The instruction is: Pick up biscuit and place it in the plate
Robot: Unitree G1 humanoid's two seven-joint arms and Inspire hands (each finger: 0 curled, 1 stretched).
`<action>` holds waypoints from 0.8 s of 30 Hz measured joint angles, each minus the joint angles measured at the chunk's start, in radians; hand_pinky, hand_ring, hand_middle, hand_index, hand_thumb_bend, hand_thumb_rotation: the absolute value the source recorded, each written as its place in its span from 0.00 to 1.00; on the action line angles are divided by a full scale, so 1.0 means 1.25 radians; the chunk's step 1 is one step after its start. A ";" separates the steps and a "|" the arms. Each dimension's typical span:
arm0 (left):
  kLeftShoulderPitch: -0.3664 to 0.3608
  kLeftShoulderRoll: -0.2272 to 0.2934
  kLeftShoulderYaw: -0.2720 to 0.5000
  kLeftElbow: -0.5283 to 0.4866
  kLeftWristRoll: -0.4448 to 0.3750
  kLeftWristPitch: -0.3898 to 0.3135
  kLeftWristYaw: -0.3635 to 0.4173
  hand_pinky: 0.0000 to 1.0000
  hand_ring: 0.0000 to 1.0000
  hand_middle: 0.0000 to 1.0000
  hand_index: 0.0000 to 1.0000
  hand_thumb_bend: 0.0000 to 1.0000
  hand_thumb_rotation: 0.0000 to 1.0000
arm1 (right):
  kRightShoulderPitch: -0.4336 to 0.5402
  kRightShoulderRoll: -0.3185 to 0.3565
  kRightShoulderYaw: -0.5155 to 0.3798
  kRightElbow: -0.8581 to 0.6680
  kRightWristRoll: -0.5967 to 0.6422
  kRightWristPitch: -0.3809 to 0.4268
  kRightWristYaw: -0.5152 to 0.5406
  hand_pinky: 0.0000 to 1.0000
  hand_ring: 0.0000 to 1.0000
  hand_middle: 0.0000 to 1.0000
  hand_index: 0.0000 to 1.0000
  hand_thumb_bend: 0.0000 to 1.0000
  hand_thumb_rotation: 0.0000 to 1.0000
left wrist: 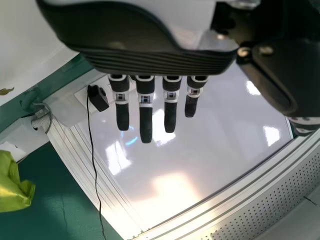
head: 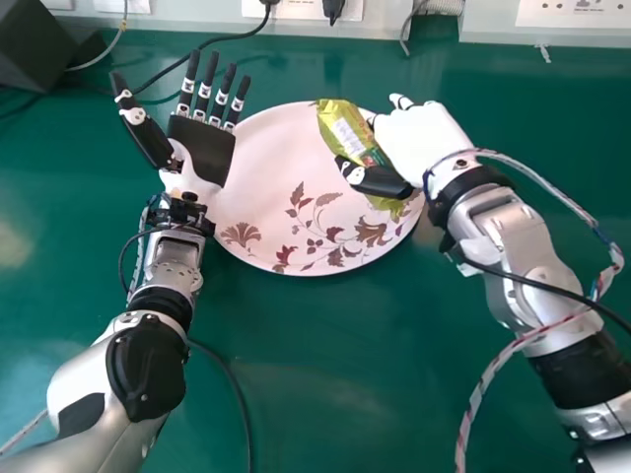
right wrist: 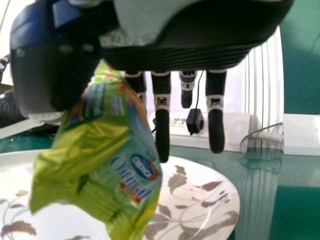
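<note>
The pink plate with a leaf pattern [head: 286, 187] lies mid-table. Over its right part is the yellow-green biscuit packet [head: 345, 133], held by my right hand [head: 419, 138], whose thumb presses it from the near side. In the right wrist view the packet [right wrist: 120, 165] hangs from between the thumb and fingers of my right hand [right wrist: 162, 125], with the plate [right wrist: 200, 200] beneath. My left hand [head: 204, 148] is at the plate's left edge, palm up, fingers straight and holding nothing; its fingers [left wrist: 145, 115] are also straight in the left wrist view.
Black cables [head: 217, 39] run along the back of the green table [head: 335, 394], with white socket panels [head: 572, 14] behind. A dark box [head: 44, 44] stands at the back left. Loose cables hang along my right arm.
</note>
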 measured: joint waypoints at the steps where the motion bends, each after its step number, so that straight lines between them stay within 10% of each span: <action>1: 0.000 0.000 0.000 0.000 0.000 0.000 0.000 0.81 0.77 0.89 0.97 1.00 0.55 | 0.000 0.000 0.002 0.002 0.000 -0.001 -0.003 0.37 0.50 0.52 0.48 0.47 0.00; 24: 0.000 -0.001 0.000 0.000 0.000 -0.002 0.004 0.81 0.77 0.88 0.95 1.00 0.48 | -0.026 0.014 0.030 0.132 0.042 -0.041 -0.081 0.38 0.52 0.52 0.48 0.46 0.00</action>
